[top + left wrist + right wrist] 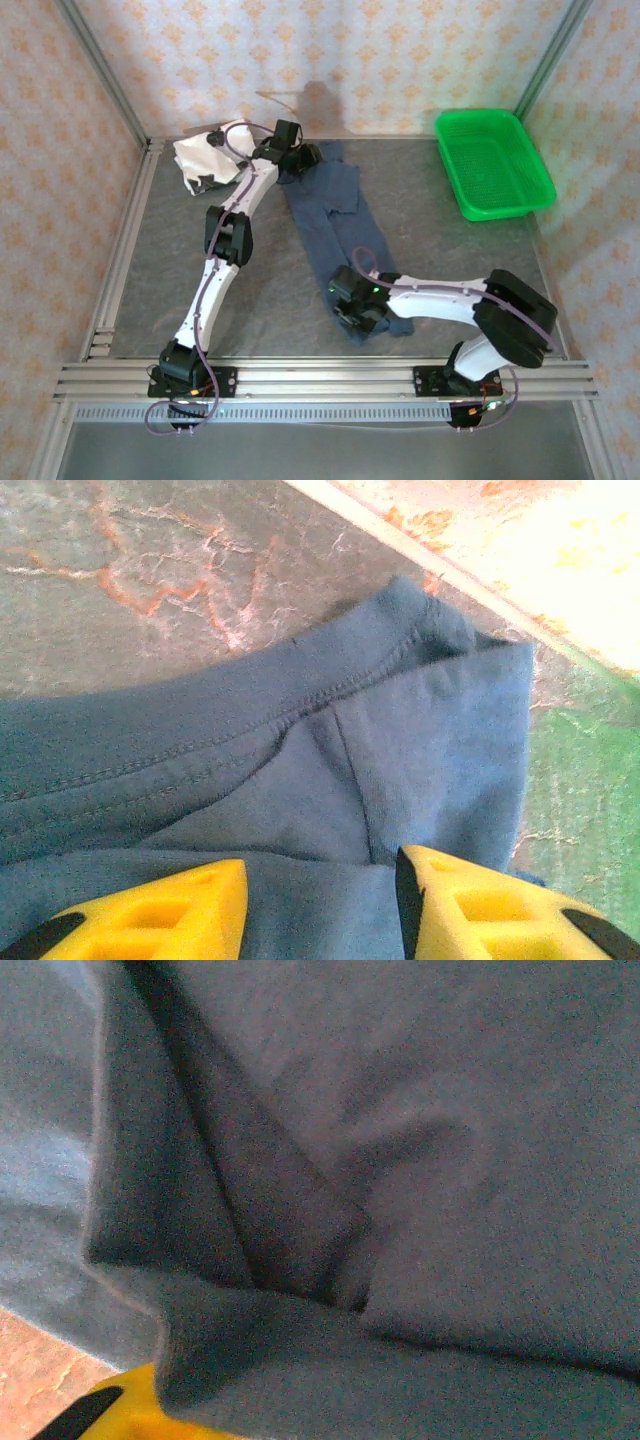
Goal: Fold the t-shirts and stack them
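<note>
Navy blue shirt (pixel 330 215): laid out as a long strip from the table's (pixel 440 255) back centre toward the front. Left gripper (pixel 298 157) at its far end, jaws partly apart over the hem. Right gripper (pixel 358 315) at its near end, cloth draped over one finger (pixel 110 1405); jaw state cannot be told. White printed shirt (pixel 205 155): crumpled, back left. Green basket (pixel 540 192): back right.
</note>
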